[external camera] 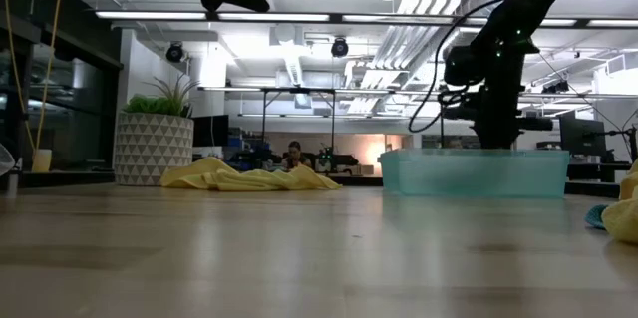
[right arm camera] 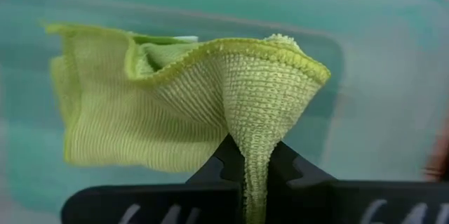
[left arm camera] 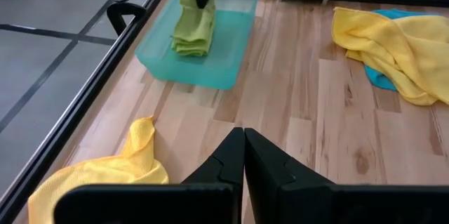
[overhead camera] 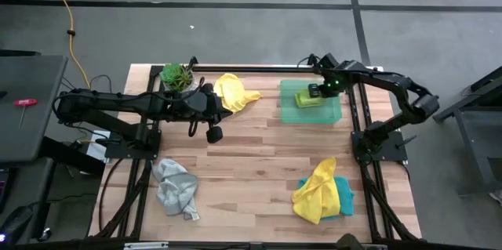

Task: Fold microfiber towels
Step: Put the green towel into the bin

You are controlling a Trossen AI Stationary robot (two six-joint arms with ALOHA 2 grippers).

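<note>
Right pincer (right arm camera: 245,175): closed on a fold of the lime green towel (right arm camera: 175,104); the cloth is pinched between the two dark fingers and spreads out in front of them.
Lime green towel: folded; the part ahead of the right pincer lies inside the translucent green tray (overhead camera: 329,114), which is directly under this pincer.
Left pincer (left arm camera: 243,155): closed, the two fingers touch each other, nothing is between them. It hangs above bare wood of the table (overhead camera: 251,156).
Yellow towel near the left pincer (overhead camera: 233,92): crumpled on the table, just beside this pincer, next to the potted plant (overhead camera: 177,76).
Yellow towel far from the pincers (overhead camera: 316,190): crumpled, it lies on top of the teal-blue towel (overhead camera: 343,196), well apart from both pincers, at the table edge opposite the tray.
Grey towel (overhead camera: 176,188): crumpled, alone, well apart from the left pincer, on the same side of the table as the left arm.
Room behind: a person (external camera: 293,155) sits far off, seen in the low view.
</note>
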